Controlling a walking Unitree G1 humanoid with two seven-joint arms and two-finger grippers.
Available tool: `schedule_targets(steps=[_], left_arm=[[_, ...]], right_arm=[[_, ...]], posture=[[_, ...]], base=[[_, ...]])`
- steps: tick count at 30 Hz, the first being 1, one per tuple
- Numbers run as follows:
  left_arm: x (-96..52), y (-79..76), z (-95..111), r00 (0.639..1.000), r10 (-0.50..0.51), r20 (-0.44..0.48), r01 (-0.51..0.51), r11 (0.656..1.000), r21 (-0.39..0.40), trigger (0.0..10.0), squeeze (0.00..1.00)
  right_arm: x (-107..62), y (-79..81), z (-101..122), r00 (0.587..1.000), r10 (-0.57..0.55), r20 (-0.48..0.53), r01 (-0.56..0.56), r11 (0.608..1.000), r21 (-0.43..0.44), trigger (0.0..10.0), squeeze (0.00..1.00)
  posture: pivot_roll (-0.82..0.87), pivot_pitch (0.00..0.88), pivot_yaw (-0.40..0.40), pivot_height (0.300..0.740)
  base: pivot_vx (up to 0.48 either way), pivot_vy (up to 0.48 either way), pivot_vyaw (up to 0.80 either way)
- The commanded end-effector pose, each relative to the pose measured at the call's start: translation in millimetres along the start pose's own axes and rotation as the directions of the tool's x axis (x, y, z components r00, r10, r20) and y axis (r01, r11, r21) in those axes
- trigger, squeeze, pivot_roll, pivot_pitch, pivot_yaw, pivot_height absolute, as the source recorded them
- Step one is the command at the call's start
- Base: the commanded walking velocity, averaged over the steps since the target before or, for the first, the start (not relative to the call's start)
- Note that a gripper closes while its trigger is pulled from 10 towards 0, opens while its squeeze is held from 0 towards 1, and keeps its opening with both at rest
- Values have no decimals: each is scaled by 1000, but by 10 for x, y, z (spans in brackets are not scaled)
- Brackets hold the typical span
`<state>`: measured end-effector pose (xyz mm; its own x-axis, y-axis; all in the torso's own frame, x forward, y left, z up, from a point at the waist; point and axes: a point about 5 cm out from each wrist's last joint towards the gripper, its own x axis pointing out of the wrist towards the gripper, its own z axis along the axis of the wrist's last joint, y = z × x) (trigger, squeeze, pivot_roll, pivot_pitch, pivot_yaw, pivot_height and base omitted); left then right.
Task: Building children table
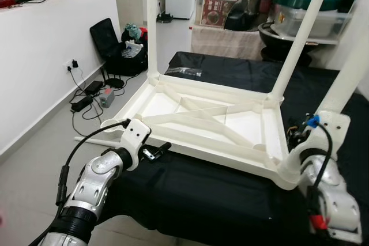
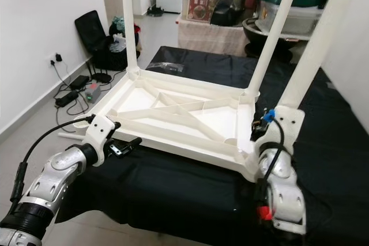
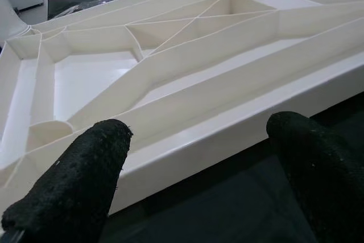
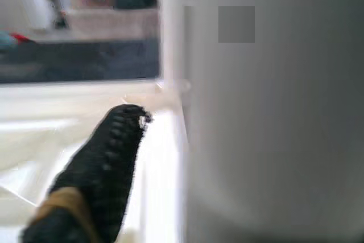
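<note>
The white plastic table (image 1: 202, 120) lies upside down on a black-covered surface (image 1: 230, 200). Three legs stand up from it: back left (image 1: 151, 21), back right (image 1: 298, 38) and near right (image 1: 351, 67). The near left corner socket (image 1: 112, 124) holds no leg. My left gripper (image 1: 160, 149) hovers open just off the table's near rim (image 3: 227, 140), nothing between its fingers (image 3: 85, 174). My right gripper (image 1: 295, 136) is at the base of the near right leg (image 4: 273, 112), one finger (image 4: 108, 157) against its side, the other hidden behind it.
A thin white rod (image 1: 95, 140) lies on the floor below the near left corner. Cables and a power strip (image 1: 95, 96) and a black bag (image 1: 118, 47) lie by the left wall. A small plastic bag (image 1: 184, 72) rests on the cloth. Stacked containers (image 1: 300, 10) stand behind.
</note>
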<state>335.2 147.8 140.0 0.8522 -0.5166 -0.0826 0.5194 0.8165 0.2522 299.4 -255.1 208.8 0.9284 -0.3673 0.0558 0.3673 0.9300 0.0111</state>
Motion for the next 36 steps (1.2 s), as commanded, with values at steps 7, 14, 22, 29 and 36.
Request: schedule_targets(steps=[7,14,22,29,36], left_arm=[[-38,30,-30,1000,6,-16,-6,1000,20,10000,0],[-45,39,-30,1000,6,-17,-5,1000,26,10000,0],[-46,40,-29,1000,0,-21,0,999,32,10000,0],[-28,10,-29,1000,-6,-21,7,999,31,10000,0],[-35,5,-36,1000,-4,-22,5,1000,29,10000,0]], right_arm=[[93,46,246,816,578,33,-575,816,-63,10000,0],[-294,232,10,492,861,-129,-871,484,-85,2235,0],[-248,261,-101,563,818,-119,-824,566,-9,0,0],[247,-480,-412,971,62,-232,-57,998,31,0,0],[13,-996,-658,895,-335,-293,352,936,6,0,0]], posture=[[59,0,-70,740],[66,0,-68,740],[65,0,-62,740],[53,0,-55,740],[49,0,-56,740]], base=[[0,0,0],[0,0,0],[0,0,0],[0,0,0],[0,0,0]])
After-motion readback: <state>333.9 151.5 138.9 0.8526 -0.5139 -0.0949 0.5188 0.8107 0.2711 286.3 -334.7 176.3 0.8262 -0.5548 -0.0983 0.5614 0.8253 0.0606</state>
